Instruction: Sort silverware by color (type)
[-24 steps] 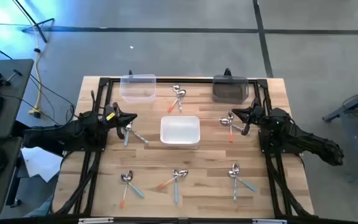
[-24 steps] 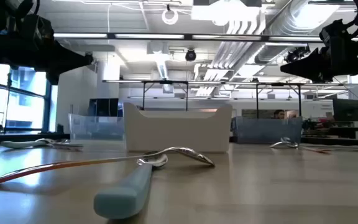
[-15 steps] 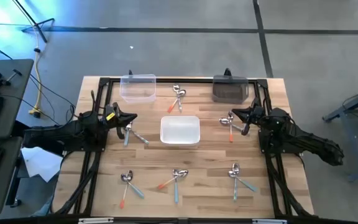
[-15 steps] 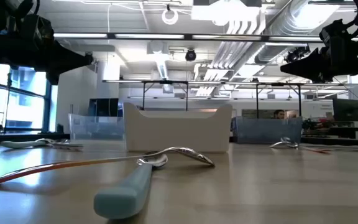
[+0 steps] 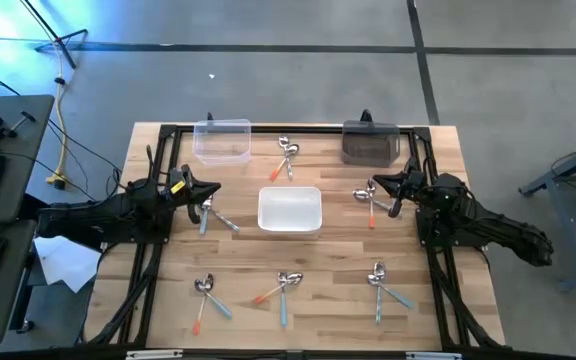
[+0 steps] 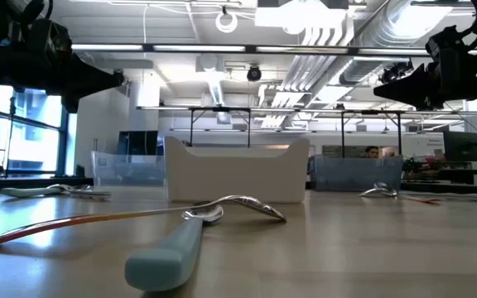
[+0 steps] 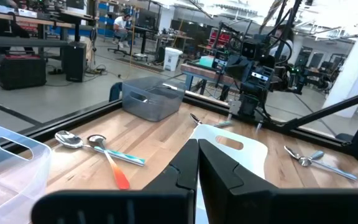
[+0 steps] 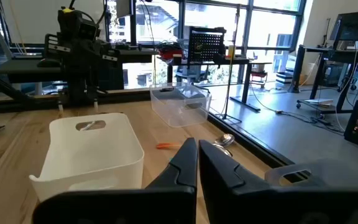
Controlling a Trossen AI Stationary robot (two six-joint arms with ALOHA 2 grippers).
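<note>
A pale butcher-block wooden table (image 5: pixel 318 255) framed by black rails stands on a grey workshop floor, with desks and monitors in the room beyond. Three bins sit on it: a clear plastic bin (image 5: pixel 222 140) at the far left, a smoky grey translucent bin (image 5: pixel 370 143) at the far right, and a white rectangular plastic bin (image 5: pixel 289 210) at the centre; from above, none visibly holds cutlery. The small spoons with metal bowls and orange, light blue or silver handles lie scattered in clusters: one between the two far bins (image 5: pixel 286 156), one beside each gripper (image 5: pixel 211 214) (image 5: pixel 368 199), and three along the near edge (image 5: pixel 208 296) (image 5: pixel 282 288) (image 5: pixel 385 287). The left gripper (image 5: pixel 211 190) hangs above the table at left of the white bin, fingers pressed together and holding nothing; the right gripper (image 5: pixel 380 181) mirrors it at right, likewise closed and empty. Sorting appears not yet begun. The next move would call for one gripper to spread its fingers, descend on a nearby spoon handle, and choose a bin for that colour.
</note>
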